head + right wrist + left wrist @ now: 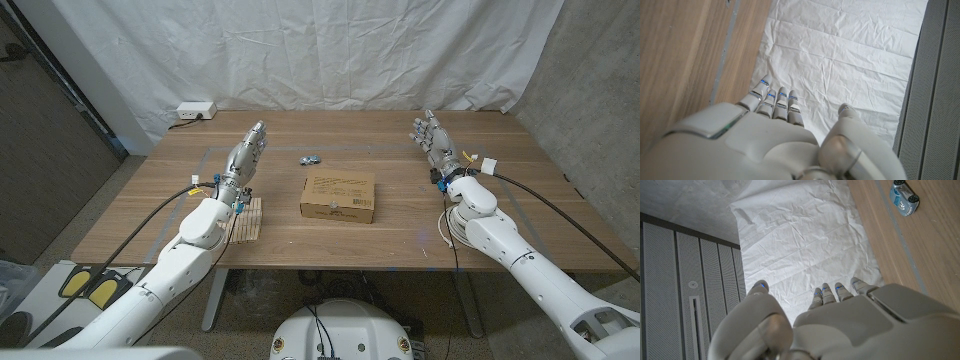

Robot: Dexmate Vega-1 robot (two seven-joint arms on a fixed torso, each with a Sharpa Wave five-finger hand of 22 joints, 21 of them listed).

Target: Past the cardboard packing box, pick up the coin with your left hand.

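Looking past the cardboard packing box (pixel 338 195) for the coin and not managing to tell it apart at this size. Making out there only a small blue-and-silver toy car (pixel 311 159), sitting on the surface (pixel 400 240) just beyond the box's far edge, apart from it. Seeing the same toy car (pixel 904 196) in the left wrist view, lying on the wood beside a grey taped line.

Reaching forward with the left hand (pixel 247 155) to the left of the toy car, well short of touching it, fingers stretched out straight and holding nothing. Showing the palm side of that left hand (pixel 840 325) in its own wrist view, fingertips pointing toward the white cloth backdrop (pixel 300 50).

Holding the right hand (pixel 430 138) likewise outstretched and empty over the far right of the surface, well apart from the box. Showing its palm side in the right wrist view.

Resting near the left forearm, a small wooden slatted rack (pixel 248 220); sitting at the far left corner, a white power box (pixel 194 111).
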